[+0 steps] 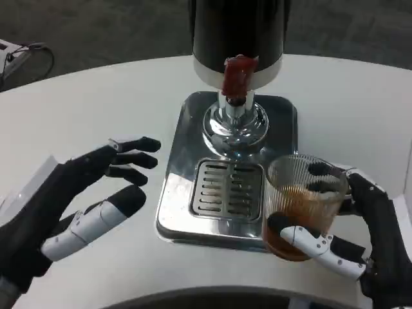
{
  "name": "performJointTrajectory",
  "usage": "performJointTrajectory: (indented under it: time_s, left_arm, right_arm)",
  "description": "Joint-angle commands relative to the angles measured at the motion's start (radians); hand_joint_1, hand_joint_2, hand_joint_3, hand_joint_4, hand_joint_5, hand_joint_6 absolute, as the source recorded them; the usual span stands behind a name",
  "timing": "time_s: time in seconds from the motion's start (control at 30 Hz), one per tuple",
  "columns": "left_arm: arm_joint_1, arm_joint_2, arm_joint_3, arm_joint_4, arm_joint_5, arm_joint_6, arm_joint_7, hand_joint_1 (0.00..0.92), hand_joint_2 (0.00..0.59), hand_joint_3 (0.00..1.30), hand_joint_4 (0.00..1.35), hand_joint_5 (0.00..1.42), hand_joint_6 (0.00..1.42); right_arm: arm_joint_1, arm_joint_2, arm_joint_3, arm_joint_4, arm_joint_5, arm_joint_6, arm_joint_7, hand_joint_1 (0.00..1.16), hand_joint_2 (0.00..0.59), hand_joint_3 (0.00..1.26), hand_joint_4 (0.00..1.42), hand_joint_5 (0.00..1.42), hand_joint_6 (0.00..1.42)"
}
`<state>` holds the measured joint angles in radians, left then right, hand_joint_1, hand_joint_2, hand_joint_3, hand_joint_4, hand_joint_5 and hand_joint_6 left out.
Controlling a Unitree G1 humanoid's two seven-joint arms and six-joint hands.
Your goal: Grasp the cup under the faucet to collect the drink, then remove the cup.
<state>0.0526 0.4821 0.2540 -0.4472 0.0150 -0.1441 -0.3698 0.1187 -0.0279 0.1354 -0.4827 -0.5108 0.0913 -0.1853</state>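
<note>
Clear ribbed cup [302,203] sits lower right of frame, part-filled with brown drink, off to the right of the drip grate [226,190] and overlapping the right front corner of the chrome base tray [183,138]; it is lifted off the table. Right hand [360,238] grips it: thumb wraps the front near the bottom, other fingers show through the glass on the far side, so fingers are clamped on the cup. Cup is not under the faucet [239,77], which is upper centre, red lever on a black dispenser body [238,29] with a chrome column below it. Left hand [77,199] is at lower left of frame, beside the tray's left edge, apart from it, fingers spread and slightly curled, holding nothing. White table [96,103] under everything; dark cable [29,55] at upper left edge.
</note>
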Motion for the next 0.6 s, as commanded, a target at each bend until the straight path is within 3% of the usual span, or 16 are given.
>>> performJointTrajectory:
  time_s: [0.03,0.17,0.33,0.6]
  left_arm:
    - [0.071,-0.02,-0.033,-0.046,0.071,-0.057,0.026,0.0,0.036,0.32,0.3,0.37,0.24]
    - [0.117,-0.029,-0.05,-0.063,0.138,-0.086,0.042,0.0,0.036,0.3,0.24,0.3,0.22]
    - [0.185,-0.031,-0.084,-0.091,0.267,-0.135,0.065,0.0,0.046,0.21,0.12,0.18,0.18]
    - [0.225,-0.044,-0.116,-0.134,0.415,-0.131,0.094,0.0,0.057,0.11,0.0,0.06,0.13]
  right_arm:
    - [0.01,-0.004,0.006,-0.061,0.01,-0.038,0.014,0.81,0.196,0.85,0.9,0.91,0.46]
    - [0.016,-0.014,0.007,-0.072,0.019,-0.045,0.03,0.81,0.193,0.86,0.9,0.92,0.47]
    - [0.026,-0.084,-0.003,-0.098,0.037,-0.091,0.084,0.81,0.192,0.86,0.9,0.93,0.47]
    - [0.039,-0.114,-0.025,-0.104,0.075,-0.113,0.112,0.81,0.185,0.86,0.92,0.94,0.47]
